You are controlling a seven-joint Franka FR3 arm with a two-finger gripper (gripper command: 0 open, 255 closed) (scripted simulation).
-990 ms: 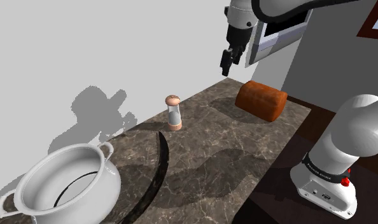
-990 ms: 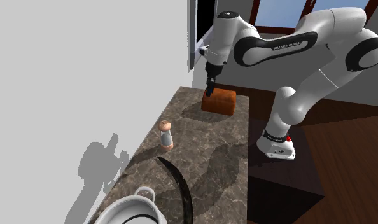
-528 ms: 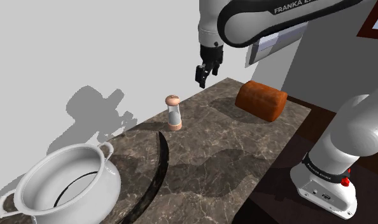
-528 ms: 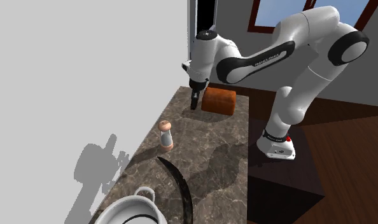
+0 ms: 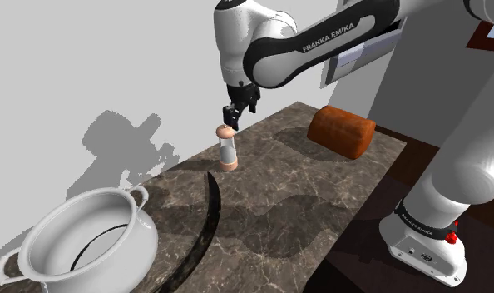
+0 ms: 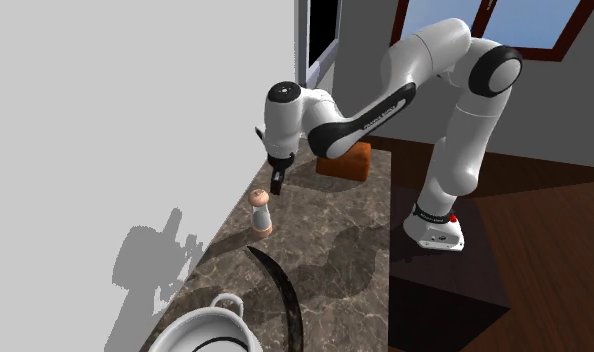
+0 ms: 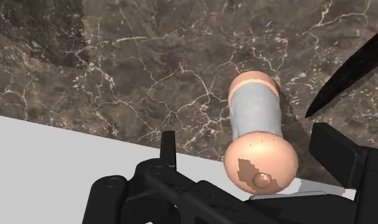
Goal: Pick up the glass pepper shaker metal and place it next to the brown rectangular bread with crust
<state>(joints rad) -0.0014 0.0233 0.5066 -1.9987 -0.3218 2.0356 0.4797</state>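
A white robot arm is reaching over a dark marble counter (image 5: 295, 196), and its black gripper (image 5: 231, 118) is pointing straight down. The gripper is hovering just above the pepper shaker (image 5: 228, 147), close to its top but not touching it. The shaker is standing upright on the counter directly beneath the gripper, near the pale wall. It is showing a clear greyish body with a peach-coloured knob on top and a matching base.

In the wrist view, the gripper (image 7: 245, 137) is spread wide, its two black fingers (image 7: 168, 147) standing well apart. The shaker (image 7: 258, 121) is sitting below the gap between them, ungrasped.

The brown loaf of bread (image 5: 342, 131) is lying well away from the gripper, toward the shoulder view's right, at the far end of the counter. A thin, dark curved strip (image 5: 210, 212) is lying on the counter near the shaker, below the gripper. A large white two-handled pot (image 5: 141, 223) is sitting farthest from the gripper, at the shoulder view's lower left.
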